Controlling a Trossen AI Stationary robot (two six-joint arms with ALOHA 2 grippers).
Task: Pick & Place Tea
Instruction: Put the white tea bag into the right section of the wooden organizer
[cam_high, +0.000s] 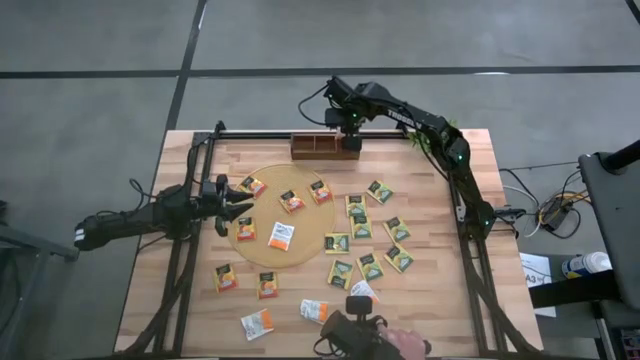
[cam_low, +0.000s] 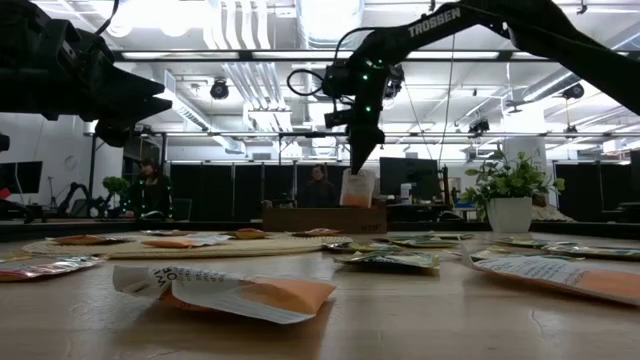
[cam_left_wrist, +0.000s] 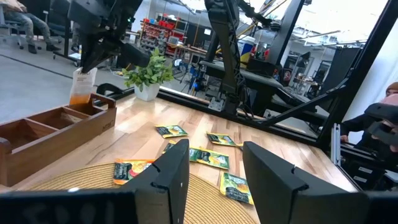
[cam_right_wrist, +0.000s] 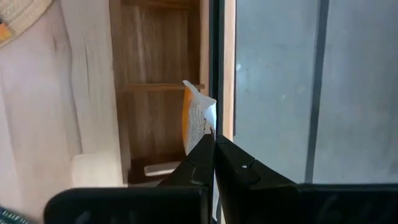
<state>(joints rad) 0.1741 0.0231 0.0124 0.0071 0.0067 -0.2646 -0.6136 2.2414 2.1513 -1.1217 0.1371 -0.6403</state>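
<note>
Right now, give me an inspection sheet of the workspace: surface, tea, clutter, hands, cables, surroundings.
Surface: wooden table, round woven mat on its left half.
Job's things: tea sachets scattered over the table and the mat; wooden tray at the far edge.
Clutter: nothing seen.
Hands: right hand shut on an orange-and-white sachet, over the tray's right end; left hand open and empty, above the mat's left edge.
Cables: bundle beside the table's right edge.
Surroundings: potted plant; a person in the left wrist view.
</note>
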